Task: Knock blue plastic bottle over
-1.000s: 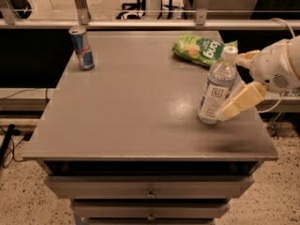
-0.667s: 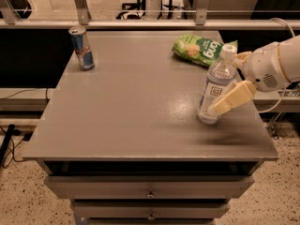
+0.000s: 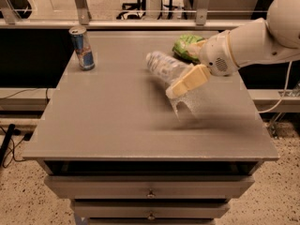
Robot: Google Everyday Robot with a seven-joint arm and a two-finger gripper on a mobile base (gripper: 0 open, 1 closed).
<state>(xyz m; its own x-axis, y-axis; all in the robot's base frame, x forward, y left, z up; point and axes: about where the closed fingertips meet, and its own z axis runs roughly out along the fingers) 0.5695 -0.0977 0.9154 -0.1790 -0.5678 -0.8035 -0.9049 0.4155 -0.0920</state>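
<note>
The blue plastic bottle (image 3: 165,69) is tipping over in the middle-right of the grey table (image 3: 117,125). Its top leans far to the left and back, and its base (image 3: 185,106) is lifted and blurred with motion. My gripper (image 3: 187,81) reaches in from the right and presses against the bottle's lower body, partly covering it. The white arm (image 3: 253,41) stretches back to the upper right.
A short blue-and-silver drink can (image 3: 82,48) stands upright at the table's back left. A green snack bag (image 3: 186,47) lies at the back right, just behind my wrist. The table has drawers (image 3: 150,191) below its front edge.
The bottle stood upright near the right edge; now it leans steeply to the left, falling. My gripper and arm have swept left and pushed it along.
</note>
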